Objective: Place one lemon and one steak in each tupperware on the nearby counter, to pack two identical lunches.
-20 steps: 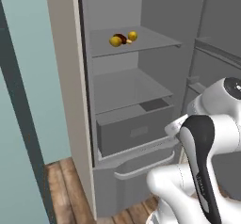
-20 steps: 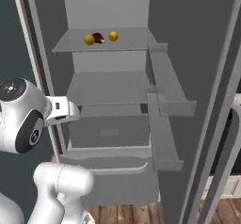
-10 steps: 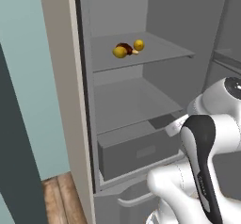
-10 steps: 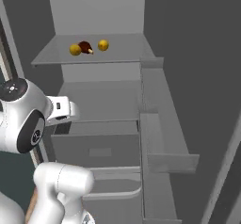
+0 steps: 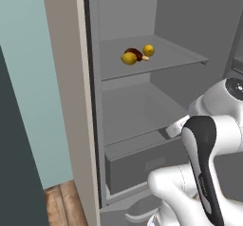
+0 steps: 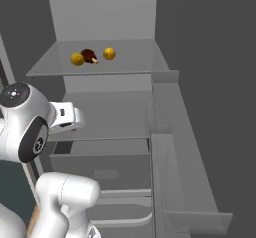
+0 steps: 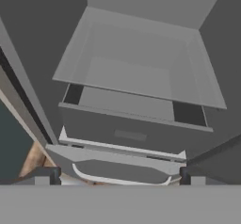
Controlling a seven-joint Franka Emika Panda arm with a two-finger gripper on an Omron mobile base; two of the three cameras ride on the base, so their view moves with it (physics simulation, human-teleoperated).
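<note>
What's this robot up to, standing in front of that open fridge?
It is facing an open grey fridge and holds nothing at the moment. On an upper shelf lie two lemons with a dark red steak between them, all untouched. The open gripper is pointed down at the drawer lower in the fridge, well below that shelf. So the food has yet to be picked up.
</note>
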